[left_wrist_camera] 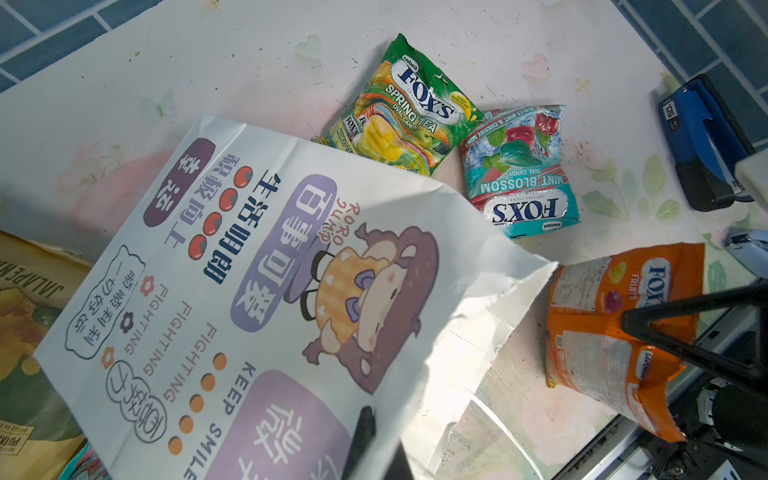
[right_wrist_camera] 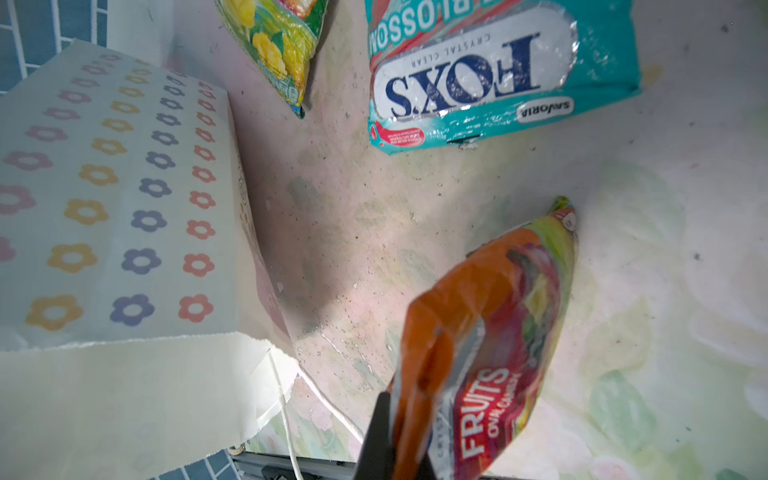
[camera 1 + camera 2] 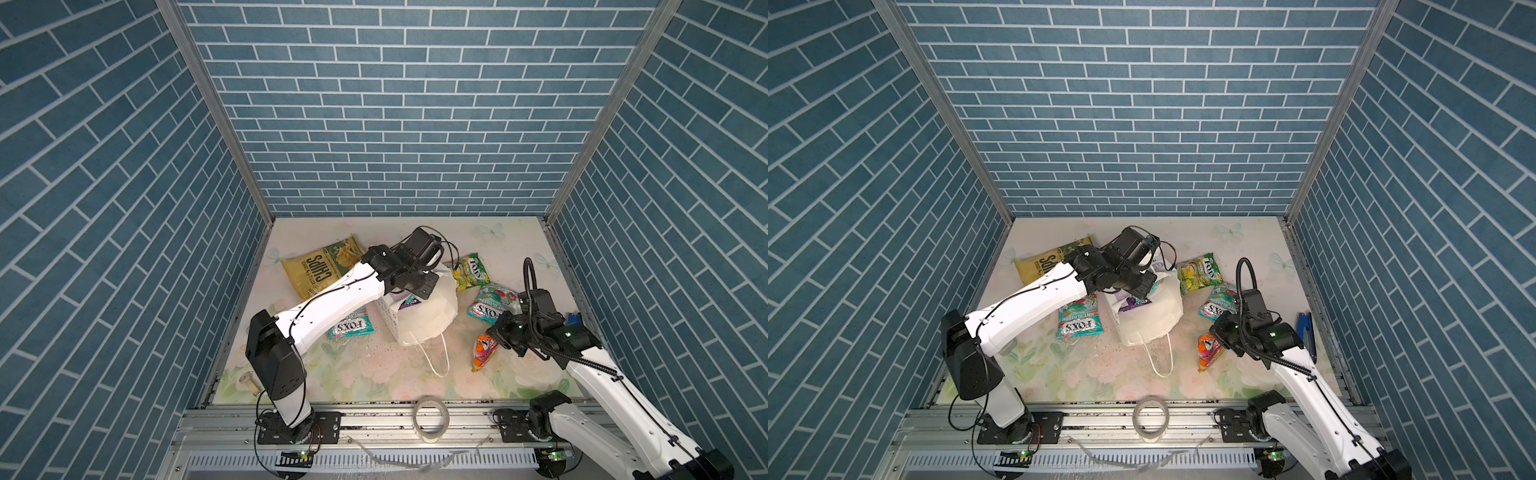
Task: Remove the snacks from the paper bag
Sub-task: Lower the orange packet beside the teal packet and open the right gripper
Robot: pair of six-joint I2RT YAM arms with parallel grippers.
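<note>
Two grippers are both closed on something. At near right, the right gripper [image 3: 493, 335] is pinching the orange packet [image 3: 482, 353] by one end, so it is hanging tip-down over the worktop [image 3: 374, 374], apart from the bag. That hold looks suited to putting it in the bag.

Near the middle, the left gripper [image 3: 420, 291] is clamping the bag [image 3: 428, 318] at its raised far end. This is tilting it so the mouth is facing near and the handle [image 3: 440, 357] is trailing on the worktop. Judging by that tilt, the bag is being held for the orange packet to go in.

Around it, other snacks are lying flat:
- chips [image 3: 320, 266] at far left
- a teal packet [image 3: 349, 328] just left of the bag
- a yellow-green packet [image 3: 469, 272] to the right
- another teal packet [image 3: 492, 307], also to the right

Whether anything is sitting inside the bag is hidden.
</note>
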